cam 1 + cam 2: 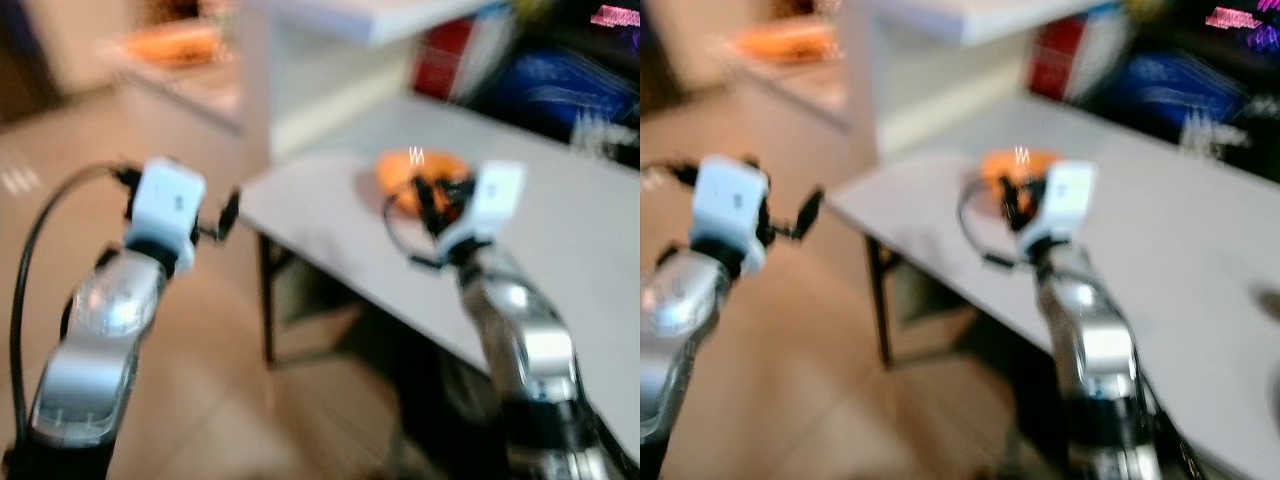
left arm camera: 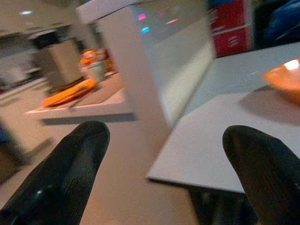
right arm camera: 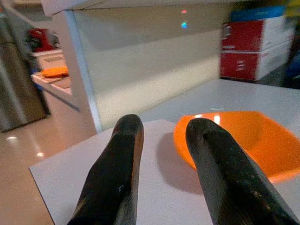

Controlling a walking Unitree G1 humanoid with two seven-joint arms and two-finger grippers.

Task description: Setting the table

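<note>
An orange bowl (image 3: 239, 138) sits on a white table (image 1: 560, 240), near the table's corner and close to a white wall panel (image 3: 154, 65) that rises behind it. The head views are blurred.

The right gripper (image 3: 164, 154) hovers over the table just short of the bowl. Its 2 black fingers (image 3: 117, 173) stand a little apart with nothing between them. In the right wrist view the bowl lies just beyond the fingertips, offset to one side: one finger overlaps the bowl's near rim and the other lines up with bare tabletop. Whether that finger touches the rim cannot be told. From the head the right arm (image 1: 520, 330) reaches in over the table edge, and the bowl shows directly past the wrist.

The left gripper (image 2: 164, 173) is held out over the floor (image 1: 200, 380), off the table's corner. Its 2 fingers (image 2: 65, 173) are wide apart and empty. In the left wrist view the table corner shows between them, with the bowl well beyond, at the frame's edge. The left arm (image 1: 100, 340) is raised beside the table, clear of it.

Red boxes (image 3: 253, 47) are stacked behind the table. A low white counter (image 2: 89, 101) stands farther off with orange things on it, too blurred to tell.
</note>
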